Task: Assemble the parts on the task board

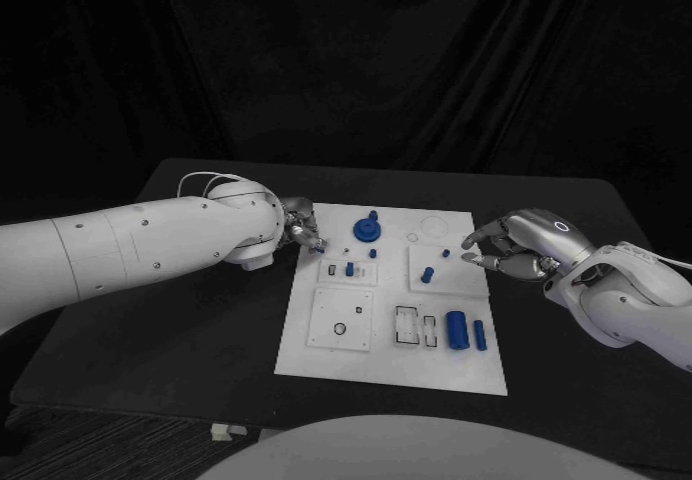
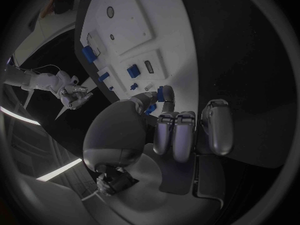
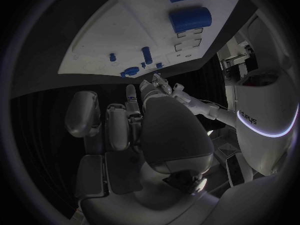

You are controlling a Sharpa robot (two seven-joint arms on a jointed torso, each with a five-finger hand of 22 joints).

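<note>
On the black table we see the white task board lying flat in the middle, both hands at its far half. At the board's left edge, the left hand sits with its fingers curled in; the left wrist view shows a small blue part at the fingertips, and we take it as pinched, though the contact is partly hidden. Moving right, a blue round part with a peg stands near the far edge, with small blue pegs just below it. Further right and nearer, a thick blue cylinder and a thinner blue bar lie side by side. At the right edge, the right hand hovers over the board's margin, fingers loosely bent and apart, holding nothing we can see.
</note>
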